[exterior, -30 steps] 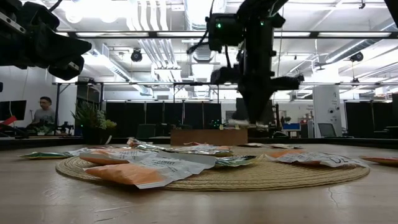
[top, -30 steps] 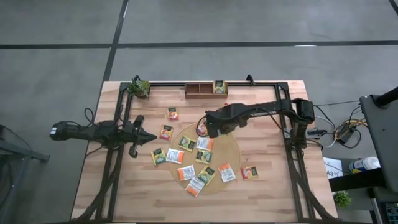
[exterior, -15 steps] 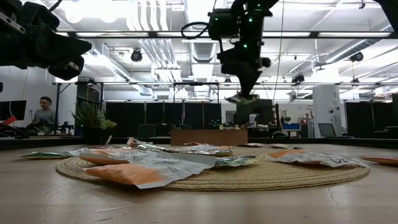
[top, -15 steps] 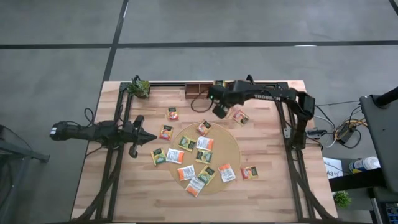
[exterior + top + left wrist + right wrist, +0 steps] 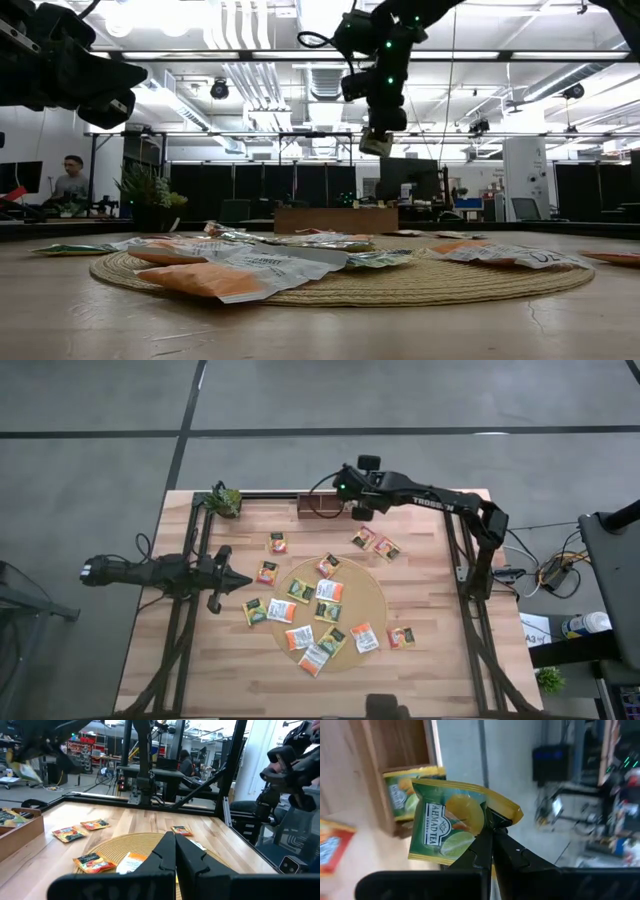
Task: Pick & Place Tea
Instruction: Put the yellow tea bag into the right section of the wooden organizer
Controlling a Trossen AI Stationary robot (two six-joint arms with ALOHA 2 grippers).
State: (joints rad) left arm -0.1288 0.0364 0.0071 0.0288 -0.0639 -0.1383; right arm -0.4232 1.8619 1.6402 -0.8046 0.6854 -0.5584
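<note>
While my right gripper [image 5: 487, 837] is pinching a green lime tea sachet [image 5: 451, 822] above the wooden tray [image 5: 322, 506], I am judging it should lower squarely before releasing; my left gripper [image 5: 175, 851] is waiting closed and empty.

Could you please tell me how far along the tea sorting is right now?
Early stage. Done: one green sachet already lies in the wooden tray. In hand: the right pincer, shut on another green sachet, is over that tray at the table's far edge. Left: many sachets on the round mat and on the table around it. The left pincer waits shut at the left side.
</note>
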